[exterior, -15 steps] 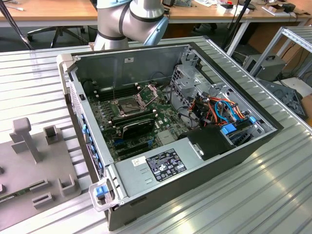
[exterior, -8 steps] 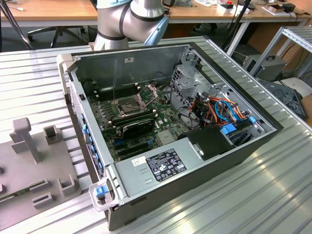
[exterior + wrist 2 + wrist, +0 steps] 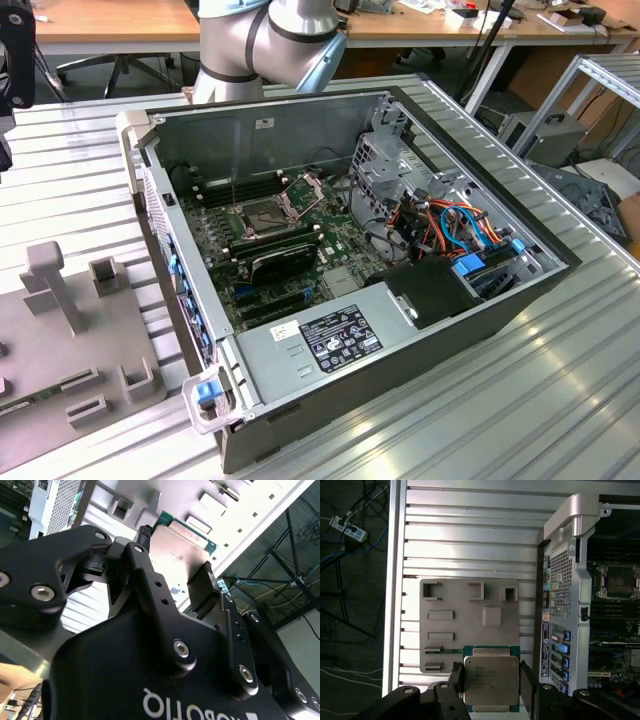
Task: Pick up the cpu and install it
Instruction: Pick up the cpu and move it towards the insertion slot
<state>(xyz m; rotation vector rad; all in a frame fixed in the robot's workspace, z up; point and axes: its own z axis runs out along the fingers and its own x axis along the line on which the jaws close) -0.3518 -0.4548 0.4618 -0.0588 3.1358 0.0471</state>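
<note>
The silver-grey jointed robot arm [image 3: 245, 45] with pale blue caps is bending at a joint at the top of the exterior view. In both wrist views its black two-fingered gripper [image 3: 491, 676] [image 3: 175, 560] is clamping the flat square silver-topped cpu [image 3: 491, 685] by two opposite edges, dark finger pads [image 3: 527, 680] pressing its sides.

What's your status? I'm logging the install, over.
Gripper shut on the cpu. Chip held over the grey fixture plate, outside the computer case. Case wall between it and the socket.
</note>
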